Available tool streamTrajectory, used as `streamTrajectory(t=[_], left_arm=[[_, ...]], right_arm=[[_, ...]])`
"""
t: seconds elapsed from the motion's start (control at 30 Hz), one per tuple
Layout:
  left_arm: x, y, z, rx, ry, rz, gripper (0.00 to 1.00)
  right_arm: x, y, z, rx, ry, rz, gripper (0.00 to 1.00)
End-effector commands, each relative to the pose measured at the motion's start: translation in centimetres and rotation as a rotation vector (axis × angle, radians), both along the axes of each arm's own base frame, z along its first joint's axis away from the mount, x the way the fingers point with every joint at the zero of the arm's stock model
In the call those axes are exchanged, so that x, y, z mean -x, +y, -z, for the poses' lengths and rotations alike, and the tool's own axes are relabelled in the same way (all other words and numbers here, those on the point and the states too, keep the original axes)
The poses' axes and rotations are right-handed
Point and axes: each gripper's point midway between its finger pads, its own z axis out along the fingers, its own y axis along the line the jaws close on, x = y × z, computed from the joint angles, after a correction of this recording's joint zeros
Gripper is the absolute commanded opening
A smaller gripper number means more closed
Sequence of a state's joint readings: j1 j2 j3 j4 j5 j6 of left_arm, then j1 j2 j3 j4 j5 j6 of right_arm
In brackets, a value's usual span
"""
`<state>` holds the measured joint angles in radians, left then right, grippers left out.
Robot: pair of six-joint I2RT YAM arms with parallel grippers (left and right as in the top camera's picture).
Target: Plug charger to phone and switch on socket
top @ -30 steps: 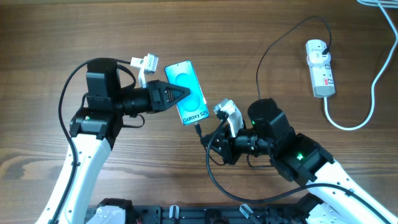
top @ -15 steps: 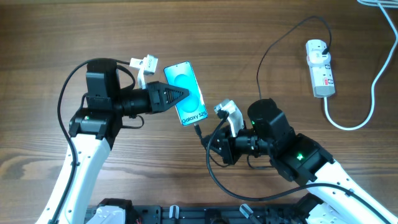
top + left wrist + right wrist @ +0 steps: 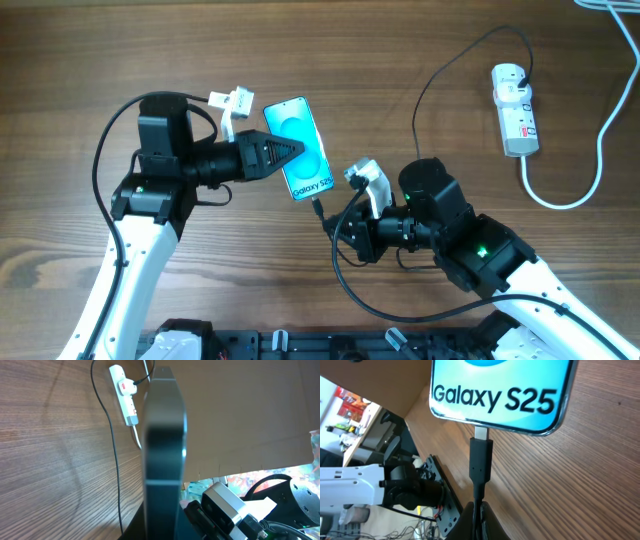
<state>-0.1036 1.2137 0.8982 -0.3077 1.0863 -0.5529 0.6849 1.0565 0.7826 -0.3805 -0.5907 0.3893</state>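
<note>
Watching the overhead feed, I am seeing the left gripper (image 3: 288, 151) clamping the small rectangular turquoise-screened smartphone (image 3: 303, 130) by its long edge, screen facing up, near the middle of the brown wooden table (image 3: 400, 40). The right gripper (image 3: 330, 218) is pinching the thin black charger cable (image 3: 481, 462) just behind its plug, fingers closed tight on it. Through the right wrist camera, the plug's metal tip is meeting the port in the phone's bottom edge, under the "Galaxy S25" lettering, with a sliver of metal showing. The white oblong power strip (image 3: 514, 110) is lying at the table's far right, well apart from both arms, beside a thicker white cable (image 3: 556, 205). I am not managing to tell how its red-marked switch is set.
</note>
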Motion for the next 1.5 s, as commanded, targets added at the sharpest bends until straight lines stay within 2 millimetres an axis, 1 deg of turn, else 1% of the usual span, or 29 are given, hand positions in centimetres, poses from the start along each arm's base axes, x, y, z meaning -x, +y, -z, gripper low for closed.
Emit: streamTrajectory(t=[0.0, 0.33, 0.4, 0.43, 0.47, 0.5, 0.57, 0.6, 0.63, 0.67, 0.7, 0.73, 0.77, 0.8, 0.87, 0.93, 0.97, 1.03, 1.1, 1.17, 1.2, 1.23, 1.27, 1.3, 1.33, 1.37, 1.4, 1.43, 1.47], left_arm=[[0.2, -0.1, -0.8, 0.002, -0.044, 0.017, 0.04], [0.2, -0.1, -0.8, 0.001, -0.045, 0.018, 0.04], [0.2, -0.1, -0.8, 0.000, -0.045, 0.017, 0.04], [-0.1, 0.1, -0.6, -0.011, -0.045, 0.001, 0.04], [-0.6, 0.4, -0.4, -0.026, -0.040, -0.030, 0.04], [-1.5, 1.6, 0.0, -0.049, -0.040, -0.090, 0.04], [-3.8, 5.2, 0.5, -0.056, 0.030, -0.263, 0.04], [-4.3, 7.0, 0.8, -0.051, 0.071, -0.328, 0.04], [-4.2, 8.5, 1.5, -0.052, 0.125, -0.375, 0.04], [-4.0, 9.3, 2.1, -0.055, 0.166, -0.398, 0.04], [-3.9, 9.7, 2.5, -0.069, 0.174, -0.411, 0.04], [-4.0, 10.0, 2.8, -0.085, 0.174, -0.425, 0.04], [-4.2, 10.4, 3.2, -0.107, 0.182, -0.452, 0.04], [-4.3, 10.7, 3.4, -0.119, 0.186, -0.467, 0.04], [-4.3, 10.7, 3.4, -0.120, 0.187, -0.468, 0.04], [-4.1, 10.7, 3.6, -0.120, 0.198, -0.467, 0.04], [-4.0, 10.6, 3.7, -0.121, 0.206, -0.466, 0.04], [-4.0, 10.6, 3.7, -0.121, 0.208, -0.466, 0.04], [-4.0, 10.6, 3.7, -0.121, 0.208, -0.466, 0.04], [-4.0, 10.6, 3.7, -0.121, 0.208, -0.466, 0.04], [-4.0, 10.6, 3.7, -0.121, 0.208, -0.466, 0.04], [-4.0, 10.6, 3.7, -0.121, 0.209, -0.466, 0.04], [-4.0, 10.6, 3.7, -0.121, 0.209, -0.466, 0.04], [-4.0, 10.6, 3.7, -0.121, 0.209, -0.466, 0.04], [-4.0, 10.6, 3.7, -0.121, 0.209, -0.466, 0.04], [-4.0, 10.6, 3.8, -0.121, 0.212, -0.465, 0.04], [-3.8, 10.6, 3.9, -0.122, 0.223, -0.465, 0.04], [-3.7, 10.6, 4.0, -0.123, 0.232, -0.464, 0.04], [-3.5, 10.5, 4.2, -0.123, 0.247, -0.463, 0.04]], right_arm=[[-0.4, 0.0, -0.8, -0.008, -0.021, 0.016, 0.05], [-0.7, 0.2, -1.3, -0.025, -0.044, 0.019, 0.04], [-0.6, 0.2, -1.1, -0.019, -0.038, 0.019, 0.04], [-0.6, -0.1, -0.5, 0.006, -0.025, 0.029, 0.04], [-1.0, -0.9, 0.7, 0.064, -0.012, 0.072, 0.05], [-1.8, -2.0, 3.0, 0.156, 0.006, 0.136, 0.21], [-2.7, -1.3, 6.0, 0.231, -0.023, 0.072, 0.42], [-3.2, -0.4, 8.1, 0.274, -0.061, 0.006, 0.57], [-3.9, -0.2, 11.4, 0.358, -0.056, -0.015, 0.59], [-4.2, -0.3, 13.9, 0.421, -0.028, -0.009, 0.59], [-4.1, -0.1, 15.4, 0.447, -0.009, -0.022, 0.59], [-4.1, 0.0, 16.4, 0.478, -0.016, -0.022, 0.59], [-4.8, -0.3, 17.3, 0.569, -0.103, -0.002, 0.57], [-5.6, -0.7, 17.4, 0.647, -0.194, 0.036, 0.55], [-6.4, -0.3, 17.1, 0.684, -0.301, 0.035, 0.51], [-6.5, -0.1, 18.2, 0.700, -0.299, 0.023, 0.48], [-6.2, -0.2, 19.4, 0.717, -0.276, 0.005, 0.48], [-4.8, 0.7, 21.0, 0.685, -0.214, -0.068, 0.47], [-4.3, 1.0, 21.3, 0.666, -0.191, -0.092, 0.46], [-4.7, 1.5, 21.1, 0.652, -0.223, -0.101, 0.46], [-4.9, 1.4, 21.4, 0.663, -0.230, -0.097, 0.41], [-4.8, 0.9, 22.4, 0.694, -0.217, -0.098, 0.33], [-4.3, -0.3, 24.0, 0.756, -0.179, -0.107, 0.19], [-3.6, -0.9, 24.9, 0.787, -0.146, -0.124, 0.13], [-3.4, -1.2, 25.0, 0.799, -0.134, -0.129, 0.05], [-3.5, -1.1, 24.8, 0.802, -0.131, -0.129, 0.04], [-3.8, -0.7, 23.7, 0.798, -0.117, -0.110, 0.04], [-4.2, -0.2, 22.2, 0.783, -0.112, -0.088, 0.04], [-5.0, 0.9, 19.2, 0.734, -0.148, -0.067, 0.04]])
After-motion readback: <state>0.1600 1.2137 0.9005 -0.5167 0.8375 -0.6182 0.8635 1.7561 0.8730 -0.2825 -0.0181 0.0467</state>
